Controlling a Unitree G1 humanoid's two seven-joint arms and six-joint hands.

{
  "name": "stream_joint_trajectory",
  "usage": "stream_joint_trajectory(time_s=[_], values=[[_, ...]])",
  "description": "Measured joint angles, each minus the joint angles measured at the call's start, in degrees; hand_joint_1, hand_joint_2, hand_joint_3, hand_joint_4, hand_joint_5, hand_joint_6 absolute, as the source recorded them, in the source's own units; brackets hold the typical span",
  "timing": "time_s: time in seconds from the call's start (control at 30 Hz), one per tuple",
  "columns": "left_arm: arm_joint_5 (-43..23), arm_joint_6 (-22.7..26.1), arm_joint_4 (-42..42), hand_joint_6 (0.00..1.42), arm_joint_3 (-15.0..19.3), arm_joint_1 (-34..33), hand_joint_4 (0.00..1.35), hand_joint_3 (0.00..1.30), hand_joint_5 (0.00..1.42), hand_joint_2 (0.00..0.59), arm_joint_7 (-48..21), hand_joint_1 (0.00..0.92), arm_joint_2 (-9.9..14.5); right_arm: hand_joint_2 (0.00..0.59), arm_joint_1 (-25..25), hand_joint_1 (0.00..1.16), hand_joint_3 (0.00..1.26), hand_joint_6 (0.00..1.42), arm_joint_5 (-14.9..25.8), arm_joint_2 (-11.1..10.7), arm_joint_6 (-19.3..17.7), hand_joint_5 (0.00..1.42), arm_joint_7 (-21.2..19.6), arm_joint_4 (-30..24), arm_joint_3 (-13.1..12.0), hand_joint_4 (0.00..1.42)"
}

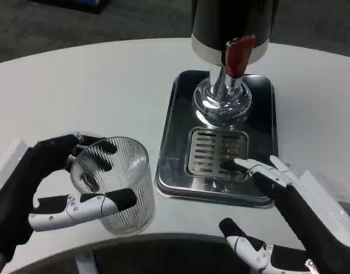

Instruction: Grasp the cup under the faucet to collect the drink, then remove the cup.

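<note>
A dark drink dispenser [232, 25] with a red tap lever [239, 56] stands over a steel drip tray [174, 125] at a white table [84, 85]. The ribbed clear cup [121, 188], upright, sits left of the tray grate [216, 153], wrapped in the left hand [55, 182]. The right hand [277, 211] hovers released, fingers apart, just beside the tray's front edge. The faucet lies up and to the cup's right.

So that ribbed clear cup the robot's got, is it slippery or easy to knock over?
The cup looks like clear, rigid plastic or glass, so probably stiff, not squashy. Its vertical ribs likely give the left hand some grip, where fingers wrap both sides. It appears empty, so probably light and apt to tip if nudged near the rim.
</note>
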Motion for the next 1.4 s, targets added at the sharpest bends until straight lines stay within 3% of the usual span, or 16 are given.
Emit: stream_joint_trajectory(time_s=[0.23, 0.5, 0.73, 1.03, 1.4], values=[[2.7, -5.9, 11.7, 0.48, -1.5, -7.7, 0.69, 0.65, 0.75, 0.002, 2.0, 0.636, 1.1, 0.414, 0.2, 0.62, 0.20, 0.00, -0.1, 0.1, 0.1, 0.03, 0.3, 0.0, -0.2, 0.13], [7.1, -11.2, 23.7, 0.48, -7.6, -18.5, 0.68, 0.65, 0.75, 0.000, 4.9, 0.634, 1.2, 0.414, 1.0, 0.62, 0.20, 0.00, -0.1, 0.2, 0.1, 0.03, 0.4, -0.1, -0.3, 0.13], [11.8, -13.4, 33.4, 0.48, -13.4, -26.8, 0.68, 0.65, 0.75, 0.004, 8.4, 0.628, -0.1, 0.414, 1.6, 0.62, 0.20, 0.00, -0.1, 0.2, 0.1, 0.03, 0.4, -0.1, -0.3, 0.13], [15.5, -15.5, 44.9, 0.46, -18.4, -35.9, 0.67, 0.65, 0.74, 0.006, 11.9, 0.625, -1.7, 0.414, 1.9, 0.62, 0.19, 0.00, 0.1, 0.2, 0.1, 0.03, 0.4, -0.1, -0.3, 0.13], [17.6, -16.6, 52.8, 0.46, -22.0, -42.4, 0.68, 0.65, 0.74, 0.013, 15.7, 0.618, -4.2, 0.414, 2.5, 0.62, 0.19, 0.00, 0.3, 0.1, 0.1, 0.03, 0.4, -0.1, -1.1, 0.13]])
